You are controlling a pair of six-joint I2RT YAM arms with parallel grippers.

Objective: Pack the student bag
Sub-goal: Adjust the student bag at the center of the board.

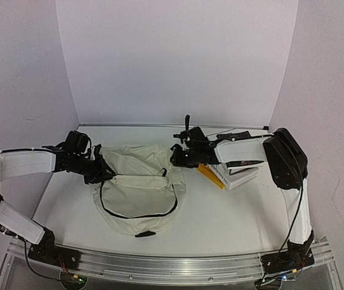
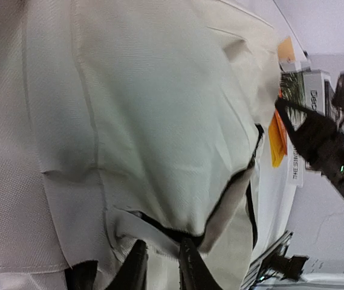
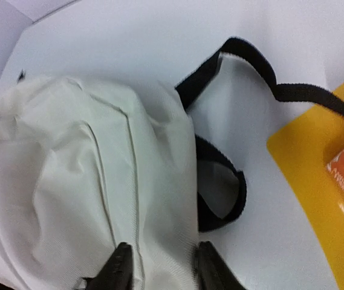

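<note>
While our left gripper (image 2: pixel 162 248) pinches a fold of the student bag (image 1: pixel 138 187), our right gripper (image 3: pixel 164 249) straddles its fabric; whether it clamps, we cannot tell.

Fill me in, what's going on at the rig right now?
Two arms are working on a cream backpack lying on the table. The left end effector pinches the fabric by the zipper at the backpack's left side. The right end effector sits open over the fabric at its right side. A few books lie beside the backpack, not packed yet.
</note>
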